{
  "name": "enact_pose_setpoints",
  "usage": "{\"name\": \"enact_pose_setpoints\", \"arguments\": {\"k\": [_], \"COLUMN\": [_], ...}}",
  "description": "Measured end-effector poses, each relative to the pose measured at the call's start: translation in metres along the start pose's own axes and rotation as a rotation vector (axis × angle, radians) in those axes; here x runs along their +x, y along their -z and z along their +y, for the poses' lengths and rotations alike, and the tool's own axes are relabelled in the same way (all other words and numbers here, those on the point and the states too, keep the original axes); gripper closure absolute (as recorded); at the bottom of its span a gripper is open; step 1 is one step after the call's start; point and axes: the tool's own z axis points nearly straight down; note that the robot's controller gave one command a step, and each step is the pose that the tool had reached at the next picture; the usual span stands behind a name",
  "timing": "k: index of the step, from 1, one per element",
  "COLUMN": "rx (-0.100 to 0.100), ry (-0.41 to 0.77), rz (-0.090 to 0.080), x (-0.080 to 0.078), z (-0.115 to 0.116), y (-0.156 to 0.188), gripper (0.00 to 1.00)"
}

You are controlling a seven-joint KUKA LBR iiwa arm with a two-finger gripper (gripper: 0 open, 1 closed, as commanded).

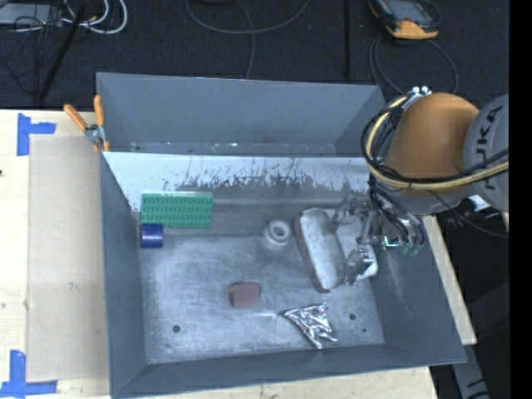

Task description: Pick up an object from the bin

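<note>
My gripper [363, 266] is low in the right part of the bin, close against the right side of a long pale grey oblong thing [318, 248] that lies slanted on the floor. Whether it touches that thing I cannot tell. A small grey ring [278, 233] lies just left of the oblong thing. A crumpled piece of silver foil [311, 322] lies in front of the gripper, near the bin's front wall.
A flat brown block [245, 294] lies mid-floor. A green studded plate [176, 210] leans at the back left, with a small blue cylinder [151, 236] below it. The arm's orange dome and cables hang over the bin's right wall.
</note>
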Motion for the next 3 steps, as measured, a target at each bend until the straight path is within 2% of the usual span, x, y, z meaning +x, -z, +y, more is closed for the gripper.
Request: {"name": "enact_pose_setpoints", "arguments": {"k": [1,2,3], "rx": [-0.001,0.000,0.000], "ry": [0.000,-0.117,-0.112], "rz": [0.006,-0.013,-0.006], "x": [0.074,0.077,0.079], "z": [0.016,0.026,0.027], "y": [-0.073,-0.093,-0.092], "gripper": [0.00,0.00,1.00]}}
